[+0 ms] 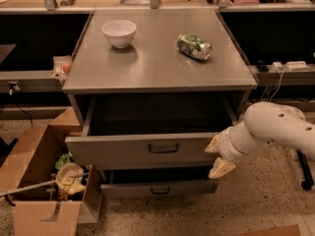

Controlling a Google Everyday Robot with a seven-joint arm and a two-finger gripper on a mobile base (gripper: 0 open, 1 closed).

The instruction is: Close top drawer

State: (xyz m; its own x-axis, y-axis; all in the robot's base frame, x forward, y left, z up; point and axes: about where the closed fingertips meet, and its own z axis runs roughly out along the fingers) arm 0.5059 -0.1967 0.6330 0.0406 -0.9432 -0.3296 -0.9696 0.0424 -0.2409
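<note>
To your left, a cardboard box [34, 181] of odds and ends stands on the floor beside the cabinet. The worktop [157, 68] carries a white bowl [119, 32] and, further right, a green can [194, 46] lying on its side. Under the worktop the top drawer [123, 151] is pulled well out toward you. Its front panel runs left to right across your view, with the bar handle [163, 148] at its centre. The lower drawer [157, 188] beneath it is out only a little.

The claw [217, 157] is at the right end of that front panel, fingers spread one above the other and holding nothing. You cannot tell whether it is touching the panel or just beside it. The drawer therefore lies to the claw's left, and the push has to go straight back into the cabinet. Pushing from one end may skew it.
</note>
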